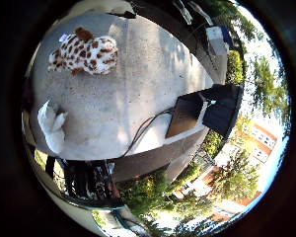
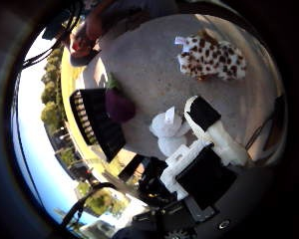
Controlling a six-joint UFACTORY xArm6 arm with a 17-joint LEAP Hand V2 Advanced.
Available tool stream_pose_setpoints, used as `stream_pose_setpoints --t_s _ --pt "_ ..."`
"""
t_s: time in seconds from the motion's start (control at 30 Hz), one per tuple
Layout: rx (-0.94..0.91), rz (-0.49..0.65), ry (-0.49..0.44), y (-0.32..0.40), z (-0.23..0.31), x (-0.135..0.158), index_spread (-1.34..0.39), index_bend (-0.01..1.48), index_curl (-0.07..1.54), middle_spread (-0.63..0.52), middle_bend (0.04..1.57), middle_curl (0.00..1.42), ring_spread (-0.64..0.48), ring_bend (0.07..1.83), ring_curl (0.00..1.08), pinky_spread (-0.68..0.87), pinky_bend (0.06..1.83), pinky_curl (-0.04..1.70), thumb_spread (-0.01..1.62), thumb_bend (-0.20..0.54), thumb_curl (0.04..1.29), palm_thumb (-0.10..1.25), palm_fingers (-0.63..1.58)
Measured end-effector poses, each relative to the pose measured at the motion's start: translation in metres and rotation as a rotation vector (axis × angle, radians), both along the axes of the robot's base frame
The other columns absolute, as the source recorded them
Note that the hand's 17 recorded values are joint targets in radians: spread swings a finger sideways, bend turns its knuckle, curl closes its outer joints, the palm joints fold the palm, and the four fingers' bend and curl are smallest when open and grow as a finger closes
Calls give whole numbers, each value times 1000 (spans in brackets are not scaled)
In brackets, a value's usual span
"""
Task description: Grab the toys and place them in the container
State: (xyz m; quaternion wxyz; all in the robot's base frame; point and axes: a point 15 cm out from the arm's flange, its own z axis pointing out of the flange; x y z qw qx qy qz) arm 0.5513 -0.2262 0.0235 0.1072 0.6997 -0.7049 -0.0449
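A spotted brown and white plush toy (image 1: 84, 54) lies on the grey table (image 1: 138, 89). A small white plush toy (image 2: 169, 129) lies nearer on the table, beside my fingers. A black slatted container (image 2: 92, 121) stands at the table's edge with a dark purple thing (image 2: 120, 104) beside it. My hand (image 2: 207, 157) hovers above the table, its white and black fingers (image 2: 217, 131) fairly straight and holding nothing. The little finger side palm view shows the white toy (image 1: 51, 123) at the table's edge.
A black boxy thing (image 1: 205, 109) sits at the table's edge in the little finger side palm view. Trees (image 1: 242, 173) and a building stand beyond the table. The table's edge (image 1: 158, 148) drops off near it.
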Motion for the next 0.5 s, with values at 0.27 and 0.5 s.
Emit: stream_pose_setpoints --t_s 0.27,0.5 --pt "-125 -41 -19 -6 -32 9 -19 161 262 78 183 352 272 409 345 443 522 240 1080 -43 354 545 194" --pt "-153 -22 -8 3 -57 9 10 170 267 89 188 353 285 433 342 452 513 225 1066 -35 334 512 250"
